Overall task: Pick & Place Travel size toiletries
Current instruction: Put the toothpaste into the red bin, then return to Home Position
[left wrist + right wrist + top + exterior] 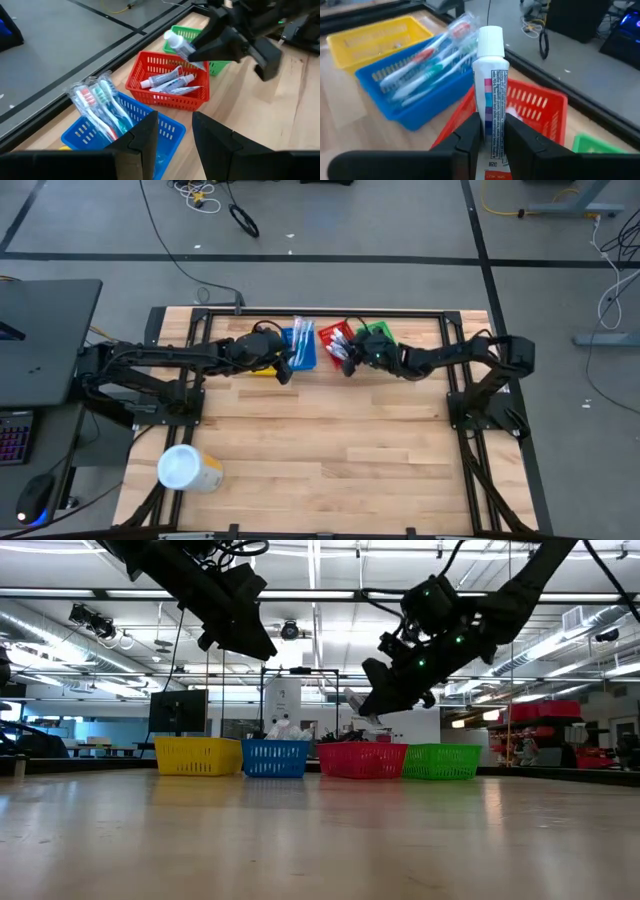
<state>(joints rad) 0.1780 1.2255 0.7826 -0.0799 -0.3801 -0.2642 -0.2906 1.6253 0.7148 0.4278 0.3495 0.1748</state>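
Our right claw (492,132) grips a tube (491,85) upright, hanging above the red basket (167,97) at frame centre; left claw (172,135) is open.

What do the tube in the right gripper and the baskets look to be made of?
The toothpaste tube clamped in the right gripper: likely soft glossy plastic, judging by its printed skin, with a hard white cap. The red basket and blue basket: moulded rigid plastic, shown by slotted walls and an even matte colour.
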